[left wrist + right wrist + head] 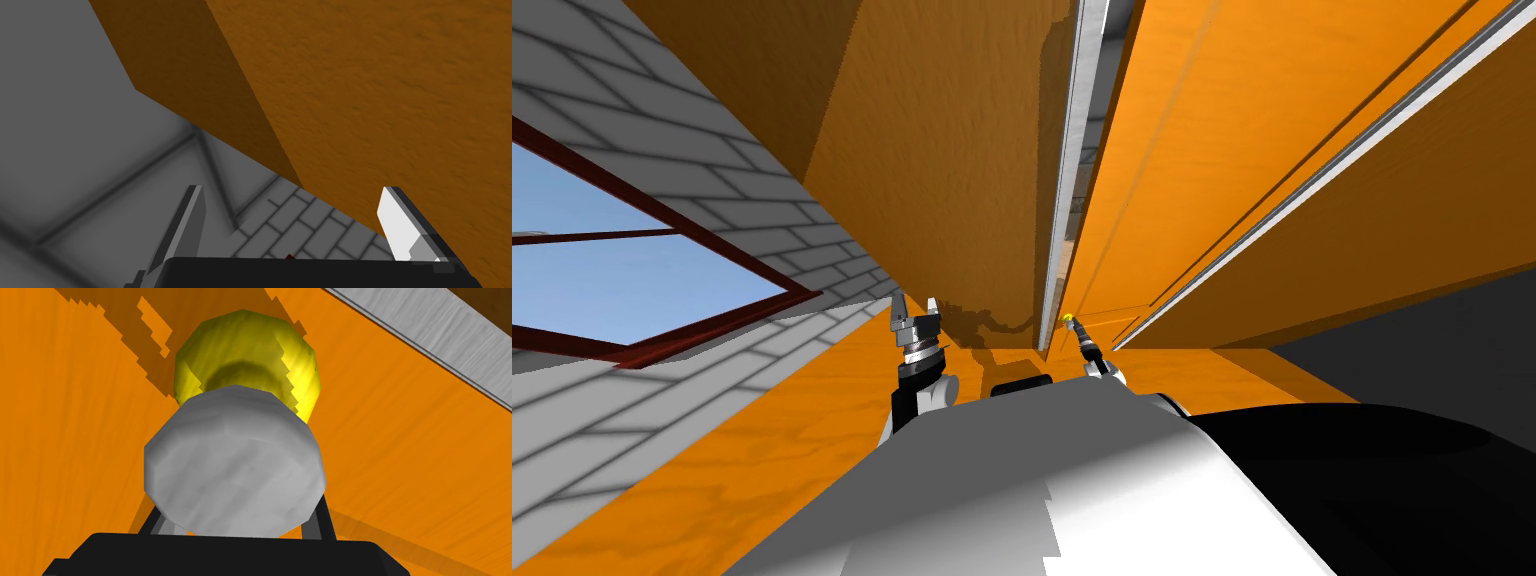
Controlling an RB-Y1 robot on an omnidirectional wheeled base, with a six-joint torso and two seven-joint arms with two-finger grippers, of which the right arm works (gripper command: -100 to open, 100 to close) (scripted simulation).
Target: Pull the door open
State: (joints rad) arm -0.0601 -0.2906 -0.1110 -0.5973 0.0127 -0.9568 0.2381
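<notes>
My right claw [235,515] is clamped on the grey door knob [235,473], one finger pressed to each side of it; behind the knob sits its yellow base [250,353], fixed to the orange door [75,438]; in the head view the knob lies just beside the grey frame strip [1072,150], at the door's edge; a thin gap shows along that strip, so I judge the door at most barely cracked; the grasp is made, and the pull itself, nearly the whole swing, is left to do; my left claw [292,192] hangs spread wide and holds nothing, near an orange wall block [375,100] and apart from the door.
</notes>
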